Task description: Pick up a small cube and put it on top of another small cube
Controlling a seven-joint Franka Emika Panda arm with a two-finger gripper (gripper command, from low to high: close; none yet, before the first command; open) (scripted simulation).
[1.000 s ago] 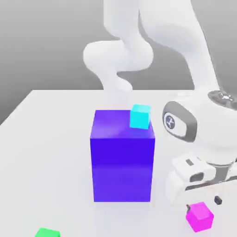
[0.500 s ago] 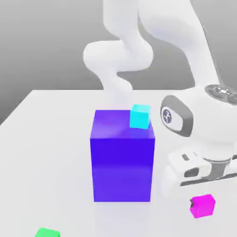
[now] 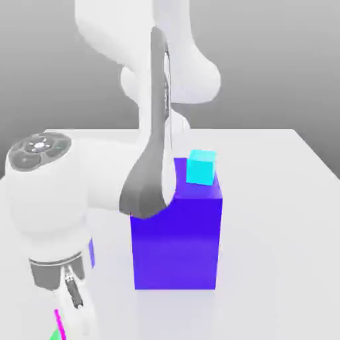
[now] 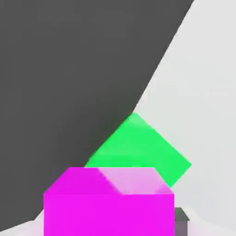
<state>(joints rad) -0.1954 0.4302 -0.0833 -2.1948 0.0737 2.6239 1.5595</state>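
Observation:
My gripper (image 3: 64,317) hangs low at the exterior view's left, near the table's front edge, shut on the small magenta cube (image 3: 58,323), of which just a thin pink sliver shows beside the hand. In the hand view the magenta cube (image 4: 109,203) sits between my fingers (image 4: 181,222), raised above the table. The green cube (image 4: 138,150) lies on the table beneath and slightly beyond it, apart from it. A corner of the green cube (image 3: 54,336) peeks out under the hand in the exterior view.
A big blue-violet block (image 3: 176,246) stands mid-table to the exterior view's right of my hand, with a small cyan cube (image 3: 201,167) on its top. The white table (image 4: 207,92) ends close beside the green cube. My bulky arm (image 3: 80,192) leans over the block's left side.
The arm swung from the exterior view's right to its left, carrying the magenta cube off the table. It now hovers over the green cube.

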